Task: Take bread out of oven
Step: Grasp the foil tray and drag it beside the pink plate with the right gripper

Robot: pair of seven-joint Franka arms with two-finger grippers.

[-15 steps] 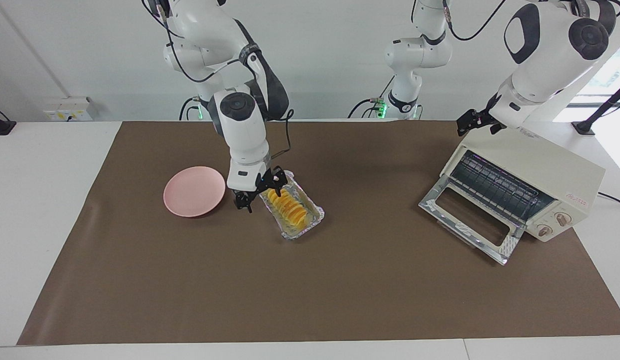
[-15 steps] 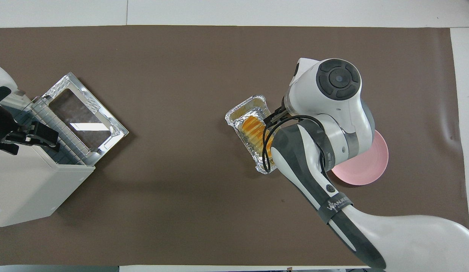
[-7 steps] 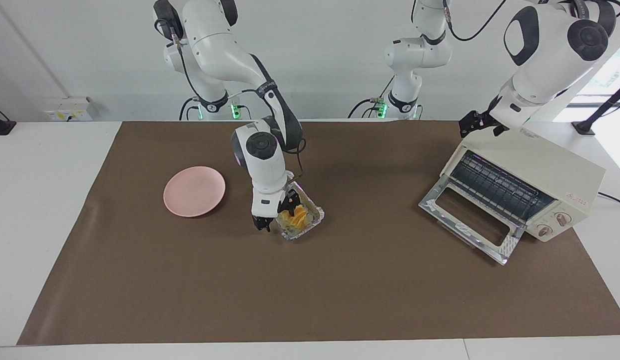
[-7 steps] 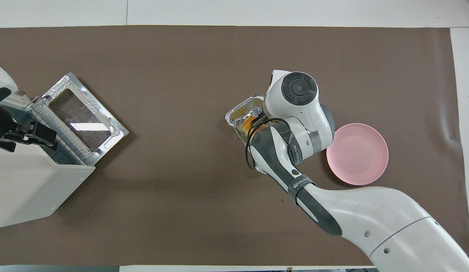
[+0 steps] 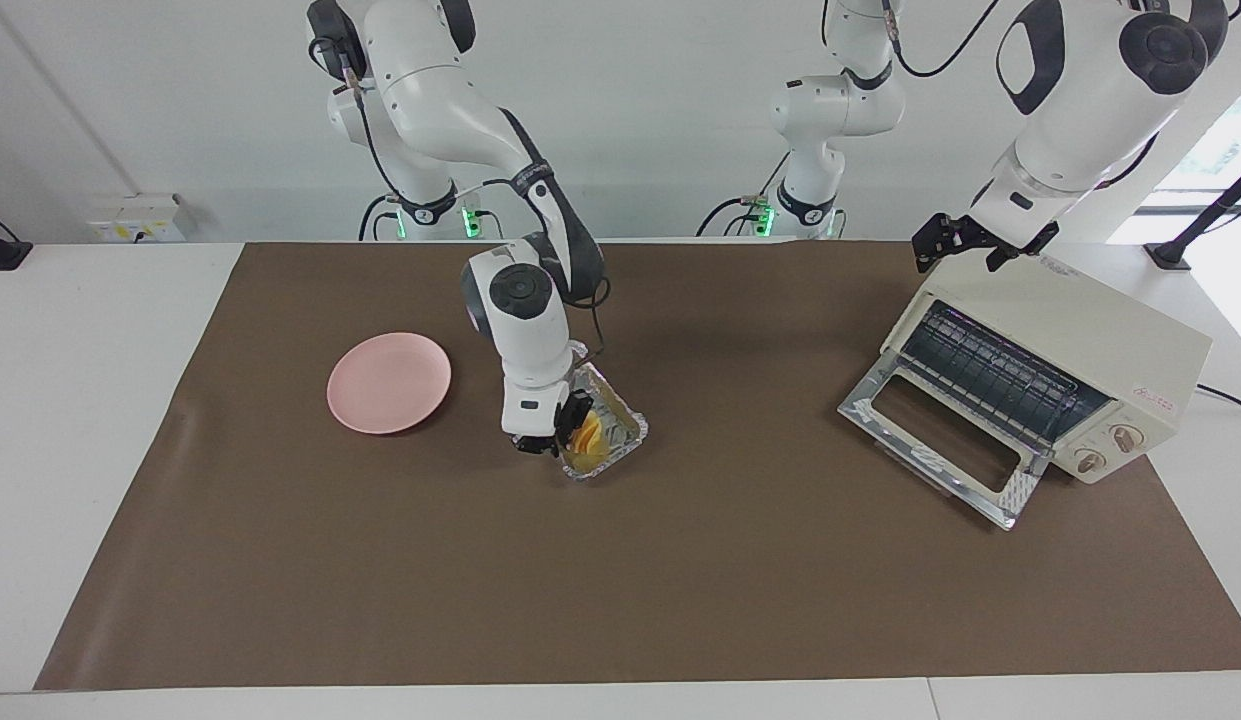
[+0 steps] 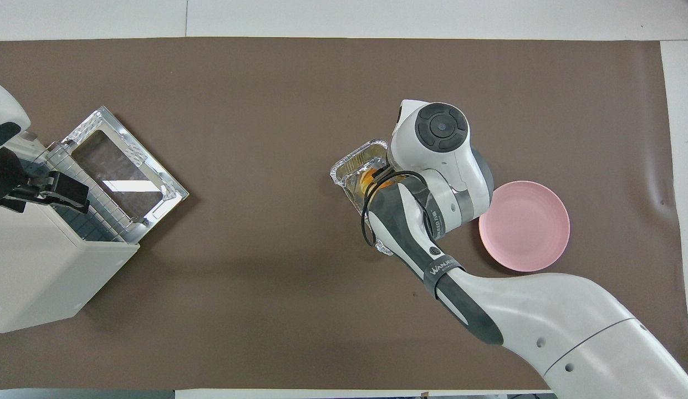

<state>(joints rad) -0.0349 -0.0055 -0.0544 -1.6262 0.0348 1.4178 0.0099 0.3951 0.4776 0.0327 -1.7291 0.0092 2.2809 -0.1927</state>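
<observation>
The bread [image 5: 588,436] lies in a crinkled foil tray [image 5: 625,428] mid-table, beside the pink plate [image 5: 388,382]. My right gripper [image 5: 558,430] is down at the tray and closing on its rim, with the bread still in the tray. In the overhead view the right arm covers most of the bread [image 6: 368,178] and tray [image 6: 355,163]. The cream-white oven [image 5: 1090,340] stands at the left arm's end with its glass door [image 5: 935,440] dropped open and its rack bare. My left gripper [image 5: 965,250] is open over the oven's top front edge; it also shows in the overhead view [image 6: 44,193].
The pink plate [image 6: 524,225] lies toward the right arm's end, close to the right arm's wrist. The oven [image 6: 39,266] and its open door [image 6: 122,174] take up the left arm's end. A brown mat [image 5: 680,580] covers the table.
My right gripper came down at the tray's rim and its fingers closed in. My left gripper shifted slightly over the oven's top.
</observation>
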